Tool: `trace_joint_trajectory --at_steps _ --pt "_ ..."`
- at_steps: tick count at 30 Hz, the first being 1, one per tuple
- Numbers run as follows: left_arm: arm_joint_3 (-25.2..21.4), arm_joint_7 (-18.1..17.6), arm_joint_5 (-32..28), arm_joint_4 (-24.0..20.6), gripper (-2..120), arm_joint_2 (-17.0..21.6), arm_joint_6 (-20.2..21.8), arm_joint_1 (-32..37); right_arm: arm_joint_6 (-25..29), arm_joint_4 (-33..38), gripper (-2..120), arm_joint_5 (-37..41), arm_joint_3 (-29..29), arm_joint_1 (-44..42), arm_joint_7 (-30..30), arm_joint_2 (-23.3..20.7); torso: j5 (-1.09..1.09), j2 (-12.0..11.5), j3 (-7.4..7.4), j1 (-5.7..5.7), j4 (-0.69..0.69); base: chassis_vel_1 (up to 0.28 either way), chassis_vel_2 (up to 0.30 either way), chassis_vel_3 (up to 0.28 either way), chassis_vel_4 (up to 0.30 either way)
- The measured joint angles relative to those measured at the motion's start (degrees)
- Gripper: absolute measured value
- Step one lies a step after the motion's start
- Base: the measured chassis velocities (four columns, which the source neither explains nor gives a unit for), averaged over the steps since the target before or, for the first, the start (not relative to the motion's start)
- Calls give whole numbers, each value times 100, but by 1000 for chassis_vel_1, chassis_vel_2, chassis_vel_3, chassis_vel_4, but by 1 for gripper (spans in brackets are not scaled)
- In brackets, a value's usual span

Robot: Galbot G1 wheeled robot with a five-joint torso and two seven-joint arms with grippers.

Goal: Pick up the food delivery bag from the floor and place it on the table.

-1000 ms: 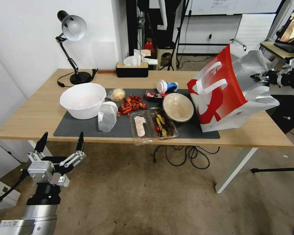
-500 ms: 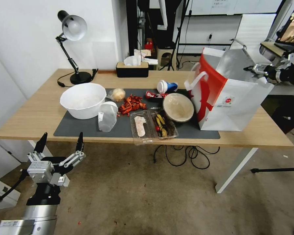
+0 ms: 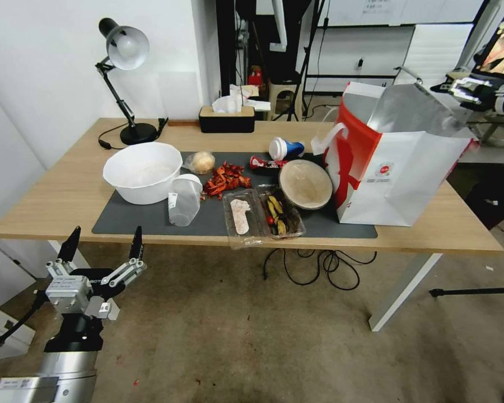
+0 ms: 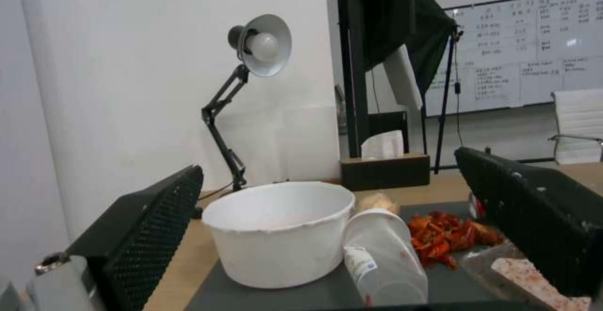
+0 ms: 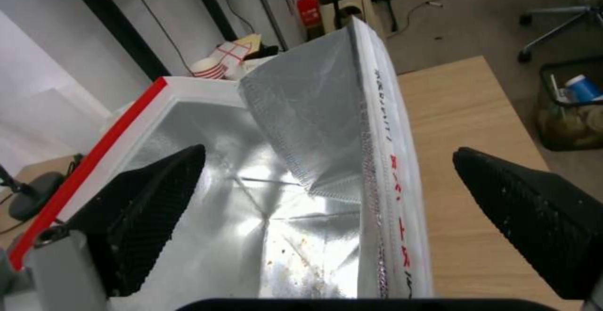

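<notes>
Right gripper [image 5: 327, 207] open above food delivery bag [image 3: 395, 168]; apart.

Even, bright indoor light fell from overhead on the bench [image 3: 67, 190], leaving only soft shadows beneath it on the floor [image 3: 252, 336]. The desk lamp [image 3: 126, 47] appeared unlit. The head view bowed at its edges, bending the bench's front edge. Glare flashed off the foil lining of the food delivery bag [image 5: 276, 198] in the right wrist view. The left wrist view was soft, the whiteboard [image 4: 534, 56] behind washed pale and its writing unreadable.
</notes>
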Motion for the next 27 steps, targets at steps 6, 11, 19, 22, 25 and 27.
trace_joint_trajectory --at_steps 6,11,19,22,25,27 --pt "6 11 -5 -15 100 15 -15 7 154 452 100 -542 554 -483 -498 -147 1 0 0 0 0 0 0 0 0" --pt "14 16 -14 -16 100 17 -38 11 327 642 100 -919 662 -581 -645 -312 0 0 0 0 -1 0 0 0 0" --pt "-3 111 -142 -26 100 49 -156 -12 1568 1380 100 -1793 1798 -1663 -1070 -408 -5 0 -1 -1 0 0 0 0 0" --pt "-18 286 -256 0 100 94 -277 -44 2252 2303 100 -2190 3395 -3324 -1174 -39 2 0 0 0 4 0 0 0 0" --pt "-20 424 -332 45 100 129 -320 -80 2551 2829 100 -2763 4522 -4682 -1360 295 -6 1 -1 0 0 0 0 0 0" --pt "-19 474 -358 67 100 148 -338 -95 2661 2983 100 -3042 4828 -5159 -1443 464 0 1 0 0 -3 0 0 0 0"
